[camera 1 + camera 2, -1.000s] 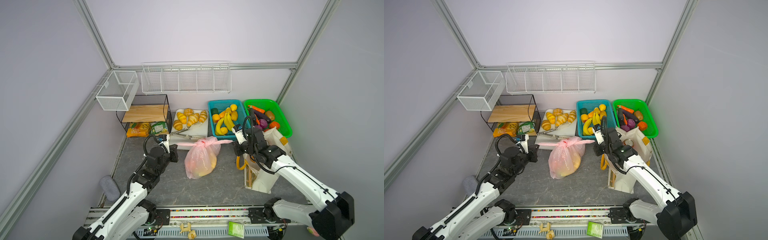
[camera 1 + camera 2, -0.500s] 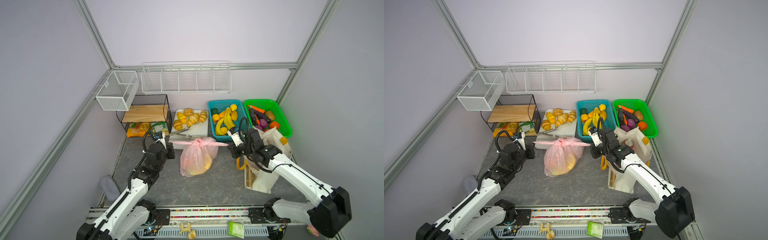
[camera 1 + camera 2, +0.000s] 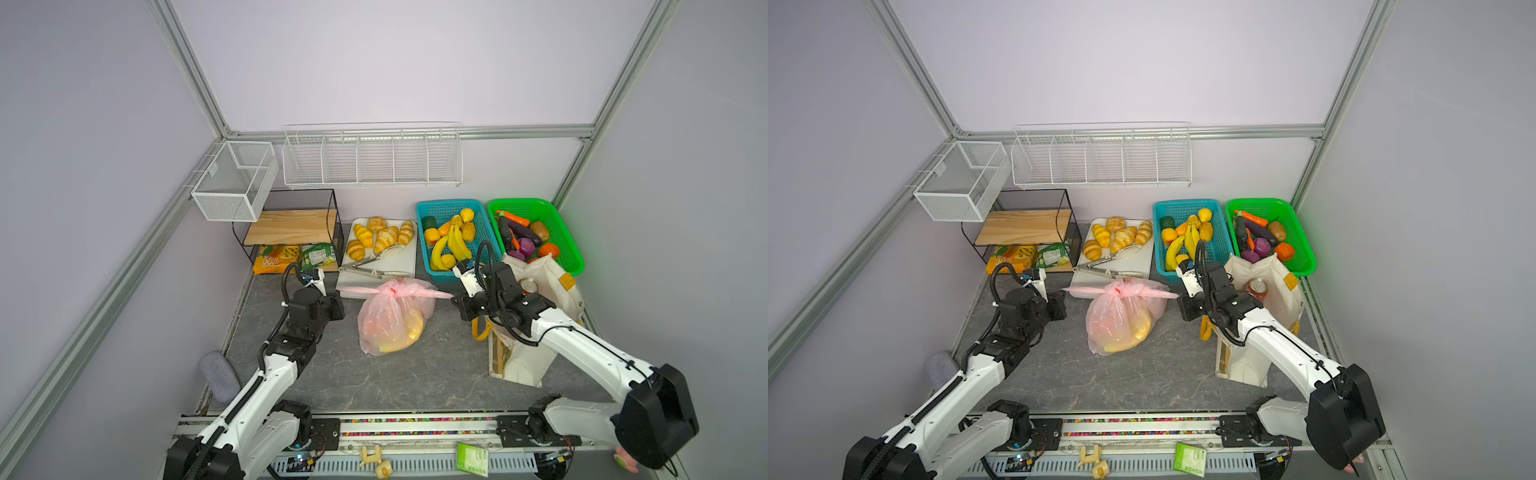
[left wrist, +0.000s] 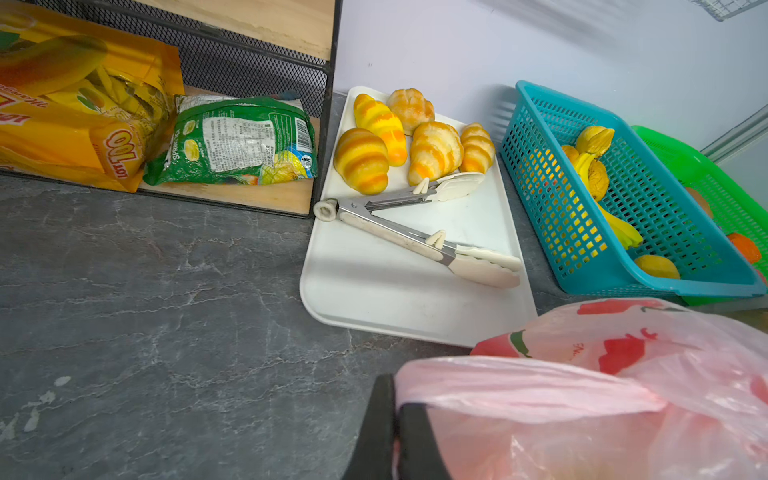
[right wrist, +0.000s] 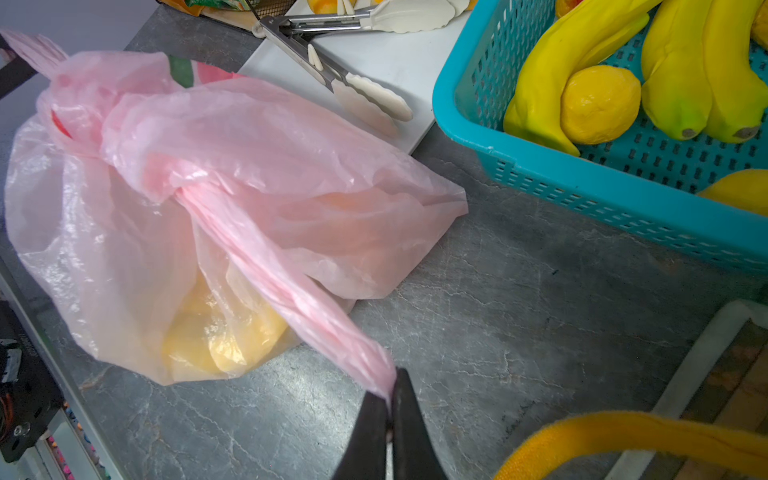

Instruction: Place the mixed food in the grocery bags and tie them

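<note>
Handling the thin, limp translucent pink plastic bag [image 3: 390, 324]: left gripper [image 4: 395, 415] and right gripper [image 5: 390, 419] fingers clamp its twisted handles; hold bunched film.

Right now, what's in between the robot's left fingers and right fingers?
The pink bag, seen in both top views. The left fingers and right fingers each pinch one of its stretched handles.

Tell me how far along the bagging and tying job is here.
Done so far: yellow food shows inside the pink bag, its handles crossed into what looks like a knot. In hand: the left claw and right claw, each shut on a handle end, hold them stretched apart. Left: the canvas tote holds a can, yet its yellow handles hang untied; bananas lie in the teal basket.
</note>
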Controlling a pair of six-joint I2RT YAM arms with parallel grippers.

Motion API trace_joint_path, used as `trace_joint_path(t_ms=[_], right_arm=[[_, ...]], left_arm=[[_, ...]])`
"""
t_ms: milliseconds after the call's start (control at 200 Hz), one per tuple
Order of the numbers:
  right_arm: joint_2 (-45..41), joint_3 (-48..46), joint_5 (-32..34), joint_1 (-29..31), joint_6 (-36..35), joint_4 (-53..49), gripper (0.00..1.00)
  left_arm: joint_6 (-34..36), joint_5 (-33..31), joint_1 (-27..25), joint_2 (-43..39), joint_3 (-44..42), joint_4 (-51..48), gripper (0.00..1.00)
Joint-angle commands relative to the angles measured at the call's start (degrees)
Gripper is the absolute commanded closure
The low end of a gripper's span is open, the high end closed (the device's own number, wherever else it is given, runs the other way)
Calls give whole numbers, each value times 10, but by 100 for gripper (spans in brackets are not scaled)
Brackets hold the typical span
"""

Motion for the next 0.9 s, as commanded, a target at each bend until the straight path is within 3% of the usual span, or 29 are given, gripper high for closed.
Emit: trace_joint_path(t_ms=[0, 220, 380, 510, 785, 895], right_arm=[[6, -34, 71, -50, 19, -38, 93], [1, -27, 83, -33, 17, -29, 93], [-8, -39, 89, -50, 13, -35, 93], [2, -54, 71, -69, 23, -20, 93], [-13, -29, 83, -29, 21, -15, 93], [-3, -30, 99, -28, 20, -22, 93]], left_arm=[[-49, -67, 72, 19, -25, 21, 100], [-52, -9, 83, 28, -24, 41, 100], [-81, -34, 93, 25, -36, 41, 100], [-93, -13, 109, 66, -41, 59, 100], [-92, 59, 108, 49, -38, 80, 100], [-121, 25, 111, 49, -48, 81, 100]])
